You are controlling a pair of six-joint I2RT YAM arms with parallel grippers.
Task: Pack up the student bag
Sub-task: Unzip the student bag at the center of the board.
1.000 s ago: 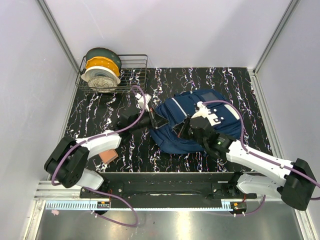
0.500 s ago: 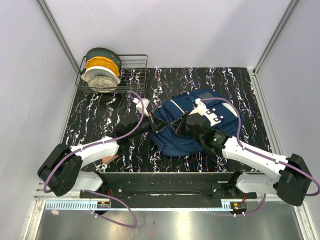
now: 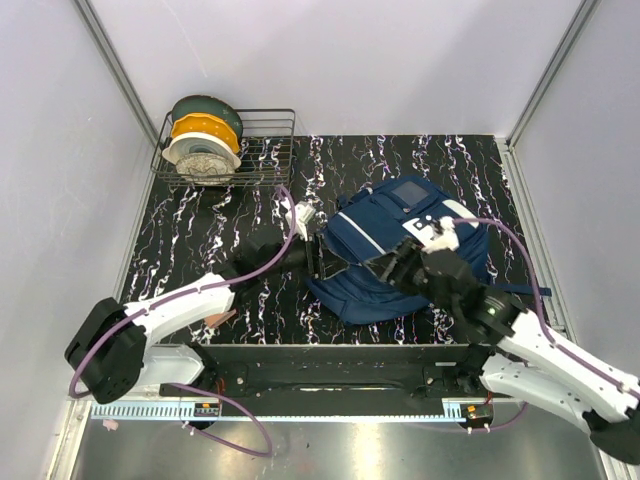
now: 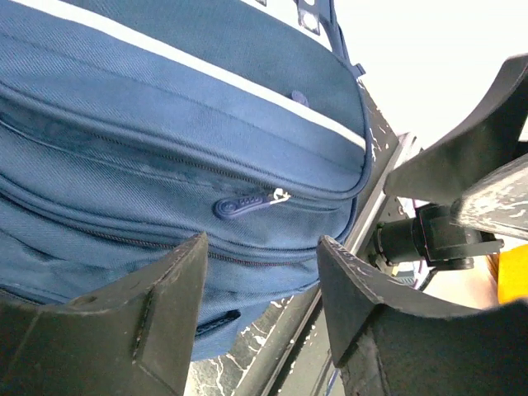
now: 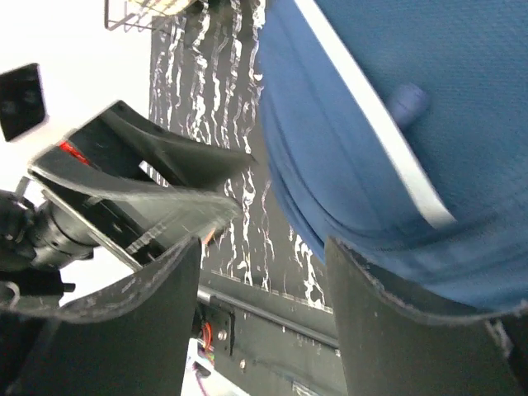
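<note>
One student bag [image 3: 372,240], left gripper [image 4: 262,241], right gripper [image 5: 264,243], both spread, one basket [image 3: 266,112]

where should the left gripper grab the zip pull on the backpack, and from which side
Take the ribbed blue zip pull, not its small metal slider. It lies flat along the zip on the backpack's side, facing the open left gripper, so probably come straight in from that side and pinch across its narrow width.

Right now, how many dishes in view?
4, all in the grey wire basket at far left: dark green dish rearmost, then orange dish, white dish, patterned greyish dish frontmost. Others may hide behind.
</note>
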